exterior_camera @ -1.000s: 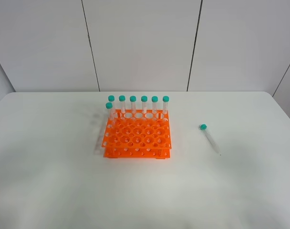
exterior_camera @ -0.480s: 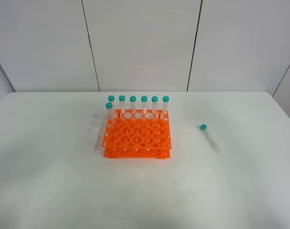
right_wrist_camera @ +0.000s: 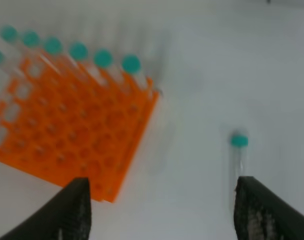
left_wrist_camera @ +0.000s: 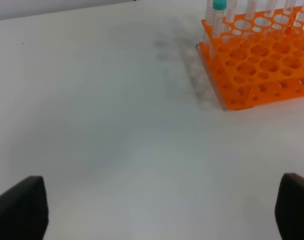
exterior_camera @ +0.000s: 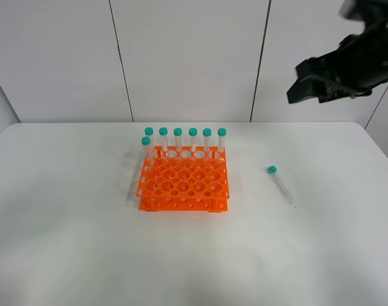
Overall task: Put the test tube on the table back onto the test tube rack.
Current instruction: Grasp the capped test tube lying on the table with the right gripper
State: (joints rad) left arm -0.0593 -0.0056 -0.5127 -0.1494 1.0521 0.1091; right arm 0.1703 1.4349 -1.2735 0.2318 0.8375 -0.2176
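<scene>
Seven identical teal-capped clear tubes (exterior_camera: pixel 193 141) stand upright in a bright orange plastic two-tier test tube rack (exterior_camera: pixel 184 185). Six fill its far row and one stands just in front at the left end. An eighth, the slender clear plastic test tube (exterior_camera: pixel 281 186) with a teal-green screw cap and pointed tip, lies flat on the plain white bench (exterior_camera: pixel 66 242). It is well apart from the rack, on its right side, with the cap toward the far edge.

I judge the step in hand to be the reach. I should descend over the tube's middle with my right jaws set across its length. I should close gently so the round plastic neither rolls nor slips out, then lift and tip it point-down over a free hole.

My right arm (exterior_camera: pixel 350 60) hangs high above the bench's far right, its dark right jaws tilted downward, spread apart and gripping nothing. My left jaws, unseen from the high camera, stand wide and empty, facing bare bench and the rack's left side.
</scene>
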